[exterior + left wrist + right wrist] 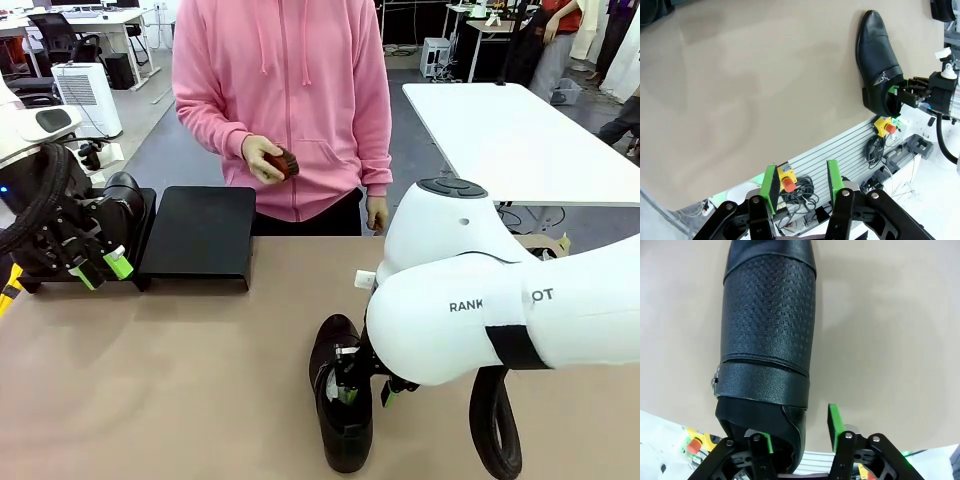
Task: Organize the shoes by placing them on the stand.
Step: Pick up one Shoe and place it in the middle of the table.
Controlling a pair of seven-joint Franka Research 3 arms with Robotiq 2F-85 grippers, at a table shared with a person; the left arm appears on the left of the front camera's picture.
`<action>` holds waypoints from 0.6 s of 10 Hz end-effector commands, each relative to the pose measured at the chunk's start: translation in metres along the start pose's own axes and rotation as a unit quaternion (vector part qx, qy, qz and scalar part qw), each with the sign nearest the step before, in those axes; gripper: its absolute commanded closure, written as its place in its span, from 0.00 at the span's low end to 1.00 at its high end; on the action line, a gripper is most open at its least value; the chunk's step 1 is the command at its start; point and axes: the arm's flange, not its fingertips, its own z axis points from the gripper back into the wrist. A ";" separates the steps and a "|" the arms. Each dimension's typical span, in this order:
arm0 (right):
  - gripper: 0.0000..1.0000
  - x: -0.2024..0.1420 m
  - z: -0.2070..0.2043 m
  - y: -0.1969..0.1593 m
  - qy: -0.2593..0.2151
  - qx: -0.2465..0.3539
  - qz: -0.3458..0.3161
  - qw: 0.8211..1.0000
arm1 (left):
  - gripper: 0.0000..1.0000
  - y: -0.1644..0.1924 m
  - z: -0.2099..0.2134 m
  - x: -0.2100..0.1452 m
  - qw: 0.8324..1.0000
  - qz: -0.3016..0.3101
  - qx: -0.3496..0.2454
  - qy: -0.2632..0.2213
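One black shoe point(338, 400) is seen sole-down on the tan table point(180, 380), near the robot-side edge at about mid-width, w/ toe pointed toward the far side. In the R wrist view its upper point(767, 325) is shown w/ an embossed grain and a smooth strap across the instep.

The heel end is straddled by the R gripper point(366, 392). One green pad point(765, 444) is sunk in the heel opening. The other pad point(834, 421) is held outside the heel wall w/ a gap left to the leather, so the jaws are spread, not clamped.

The stand point(200, 235) is set at the far L of the table, well apart from the shoe. The L gripper point(102, 267) is held just in front of the stand's L end. In the L wrist view its jaws point(802, 187) are parted and released, w/ the shoe point(875, 55) seen farther off.

At the far side a person in a pink hoodie point(280, 70) is seen. One hand point(262, 158) is closed around a small brown object point(284, 162).
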 end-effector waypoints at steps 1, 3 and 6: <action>0.00 -0.002 0.023 -0.010 -0.015 0.008 -0.001 1.000 | 0.48 0.002 0.001 -0.003 1.000 -0.006 0.001 0.001; 0.00 -0.002 0.047 -0.017 -0.014 0.021 -0.015 1.000 | 0.48 0.002 0.001 -0.003 1.000 -0.006 0.001 0.001; 0.00 0.003 0.022 -0.006 -0.016 0.007 -0.008 1.000 | 0.48 0.002 0.001 -0.003 1.000 -0.006 0.001 0.001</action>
